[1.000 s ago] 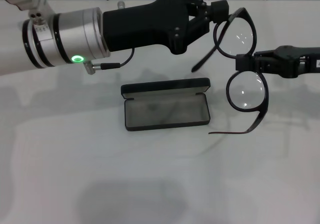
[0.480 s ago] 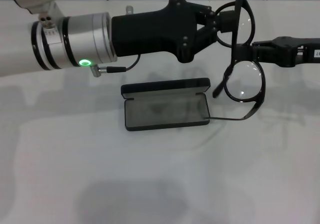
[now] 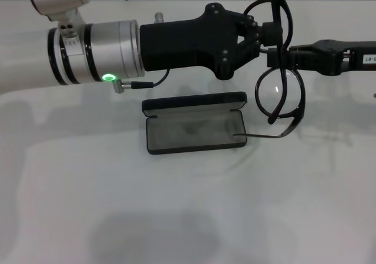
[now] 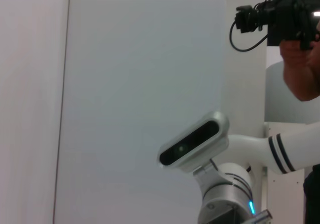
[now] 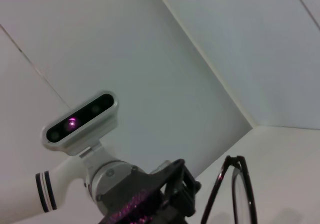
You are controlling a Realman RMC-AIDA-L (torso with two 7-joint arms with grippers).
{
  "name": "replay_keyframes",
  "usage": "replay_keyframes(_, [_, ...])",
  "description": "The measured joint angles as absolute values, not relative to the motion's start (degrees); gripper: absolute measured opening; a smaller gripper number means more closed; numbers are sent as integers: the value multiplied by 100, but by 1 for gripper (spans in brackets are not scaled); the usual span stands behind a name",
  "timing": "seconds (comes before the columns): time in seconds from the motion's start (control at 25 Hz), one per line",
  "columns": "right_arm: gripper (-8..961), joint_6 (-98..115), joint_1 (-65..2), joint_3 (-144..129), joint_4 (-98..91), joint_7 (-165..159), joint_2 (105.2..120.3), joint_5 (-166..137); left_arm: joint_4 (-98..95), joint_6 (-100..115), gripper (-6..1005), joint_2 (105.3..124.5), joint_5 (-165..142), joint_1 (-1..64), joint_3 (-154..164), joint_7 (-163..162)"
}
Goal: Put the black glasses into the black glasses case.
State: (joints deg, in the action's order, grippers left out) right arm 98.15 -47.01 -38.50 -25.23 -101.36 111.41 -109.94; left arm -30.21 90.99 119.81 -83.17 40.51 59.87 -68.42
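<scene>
The black glasses (image 3: pixel 281 94) hang in the air right of the case, with one lens above the other. My left gripper (image 3: pixel 269 30) reaches in from the left and is shut on the upper temple arm. My right gripper (image 3: pixel 282 57) comes in from the right and is shut on the bridge. One temple arm (image 3: pixel 258 136) points left, its tip over the right end of the black glasses case (image 3: pixel 194 129). The case lies open on the white table, grey lining up. The right wrist view shows the glasses (image 5: pixel 241 194) beside the left gripper (image 5: pixel 182 189).
The white table (image 3: pixel 188 217) stretches out in front of the case. The left arm's silver forearm (image 3: pixel 94 49) spans the back left above the table. The left wrist view shows only a wall, the robot's right wrist camera (image 4: pixel 192 141) and a person holding a camera (image 4: pixel 295 14).
The left arm has moved right. The upper temple arm has folded in across the lenses, the glasses have shifted left, and the lower temple arm has swung in over the case's right end.
</scene>
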Motion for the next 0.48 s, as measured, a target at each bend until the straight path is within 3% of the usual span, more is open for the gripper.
replay_keyframes(0.48, [107,9829,-4728,-3863,-2522,-10143,11153,-10994,-3023,8970,20,11997,-8304,4123,5994,-6817])
